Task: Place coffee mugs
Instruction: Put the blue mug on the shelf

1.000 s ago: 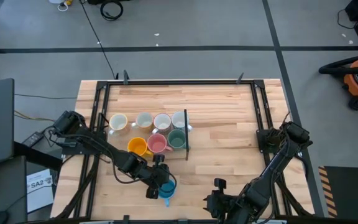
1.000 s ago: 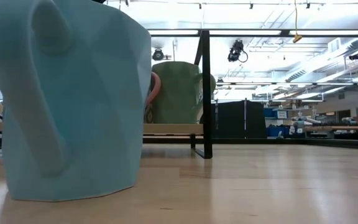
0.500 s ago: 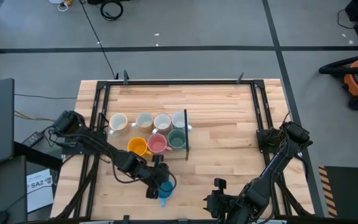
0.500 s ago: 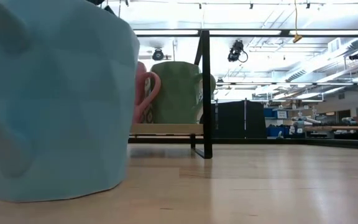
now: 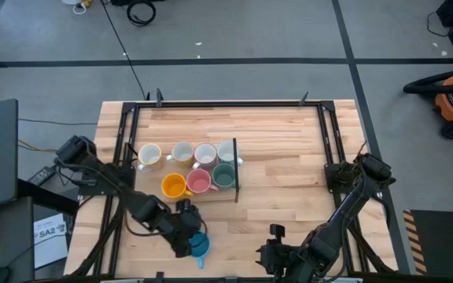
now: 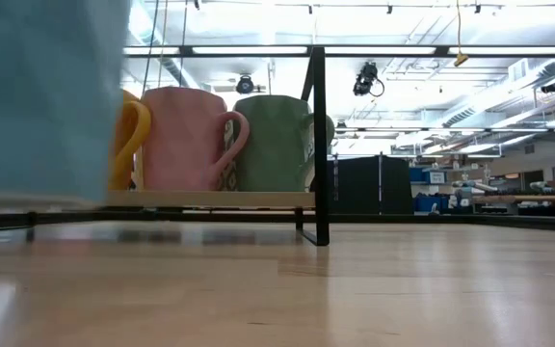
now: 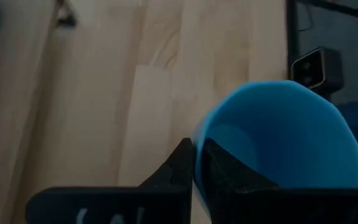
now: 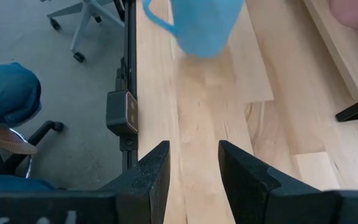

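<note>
Since a second ago: left gripper [image 5: 189,238] and blue mug [image 5: 199,244] shifted toward the near-left of the table; in the low view the mug's base is now off the board.

High view. Left gripper clamped on the blue mug's rim, near the front edge, well apart from the rack [image 5: 235,182]. Seven mugs sit there: cream [image 5: 149,154], grey [image 5: 182,152], white [image 5: 205,154] and one more at the back; orange [image 5: 173,185], pink [image 5: 199,181], green [image 5: 223,176] in front. Right gripper [image 5: 278,250] waits at the front edge.

Low view. Blue mug [image 6: 46,96] fills the left, its base clear of the table, blurred. Orange, pink and green stand upright on the raised shelf behind it.

Left wrist view. Fingers [image 7: 180,167] pinch the rim wall, one inside, one outside. Mouth faces the camera, so the long axis looks upright, possibly a little tilted.

Right wrist view. Fingers [image 8: 152,171] apart, holding nothing; blue mug beyond, handle toward the table edge.

Step judged: lift after grasp. Next: carry to the rack, keep it upright, set down beside the orange mug without knocking it.
</note>
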Action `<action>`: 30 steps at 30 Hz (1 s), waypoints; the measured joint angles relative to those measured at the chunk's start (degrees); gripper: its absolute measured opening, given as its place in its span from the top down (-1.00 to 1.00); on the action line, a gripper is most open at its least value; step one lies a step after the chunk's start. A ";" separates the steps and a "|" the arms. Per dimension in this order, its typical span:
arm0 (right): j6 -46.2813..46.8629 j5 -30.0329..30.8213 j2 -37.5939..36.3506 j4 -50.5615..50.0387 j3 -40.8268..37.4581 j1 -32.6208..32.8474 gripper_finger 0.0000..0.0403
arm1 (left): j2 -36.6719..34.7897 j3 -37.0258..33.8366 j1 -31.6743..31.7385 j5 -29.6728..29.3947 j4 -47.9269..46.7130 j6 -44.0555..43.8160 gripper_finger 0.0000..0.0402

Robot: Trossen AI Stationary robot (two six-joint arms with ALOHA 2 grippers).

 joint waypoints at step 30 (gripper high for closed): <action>-7.49 -4.45 0.00 3.33 0.04 -4.18 0.30 | -20.77 0.00 -12.37 -5.07 -59.75 -47.44 0.88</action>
